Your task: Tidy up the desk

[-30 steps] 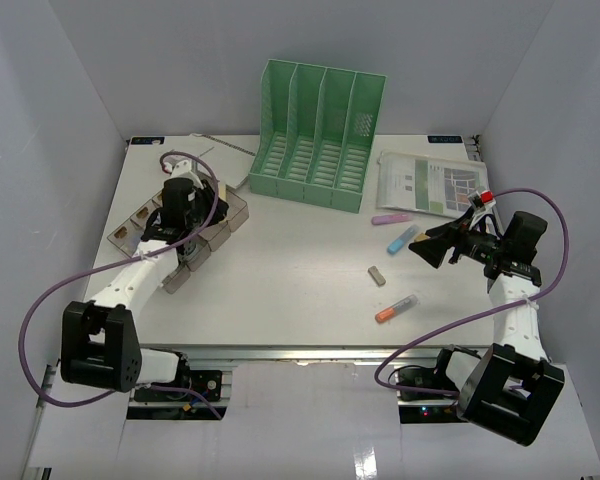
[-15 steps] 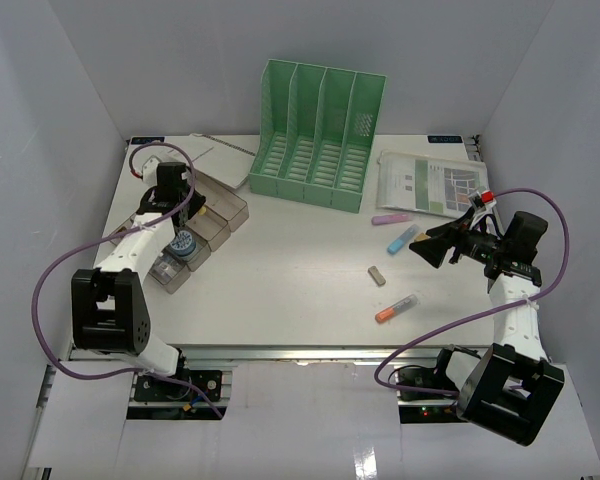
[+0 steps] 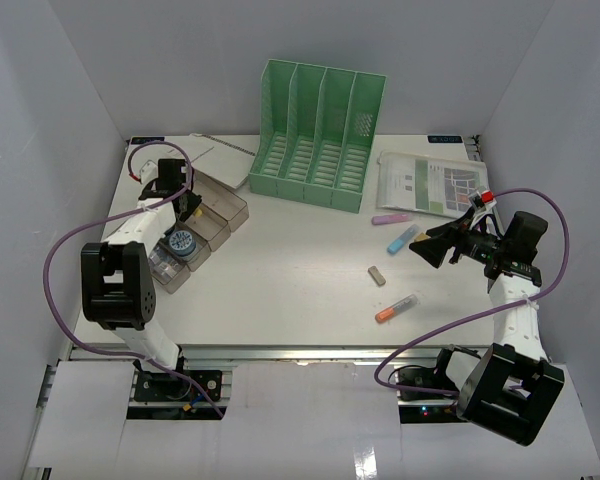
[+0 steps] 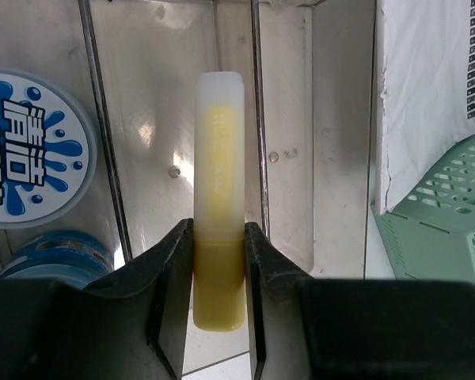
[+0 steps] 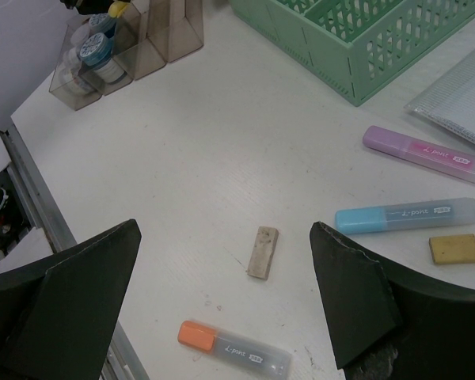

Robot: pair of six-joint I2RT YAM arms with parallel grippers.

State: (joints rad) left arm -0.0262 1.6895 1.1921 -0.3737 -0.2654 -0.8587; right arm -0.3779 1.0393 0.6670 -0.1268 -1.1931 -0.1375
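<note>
On the white desk [image 3: 290, 290], my left gripper [image 3: 183, 200] is shut on a yellow highlighter [image 4: 219, 198] and holds it over the clear compartment box [image 3: 215, 215], above an empty cell [image 4: 174, 119]. My right gripper [image 3: 430, 246] is open and empty, and hovers above the desk at the right. Below it lie a grey eraser [image 5: 263, 252], an orange highlighter [image 5: 233, 348], a blue highlighter [image 5: 408, 215], a purple highlighter [image 5: 425, 154] and a yellow eraser [image 5: 454, 248].
A green file rack [image 3: 320, 135] stands at the back centre, with printed papers [image 3: 430, 185] to its right. Round blue-labelled pots [image 3: 183, 243] sit in the box's front cells. A metal rail [image 3: 310, 352] runs along the front edge.
My left arm has carried the gripper to the left and lower over the box. The right arm has not moved.
</note>
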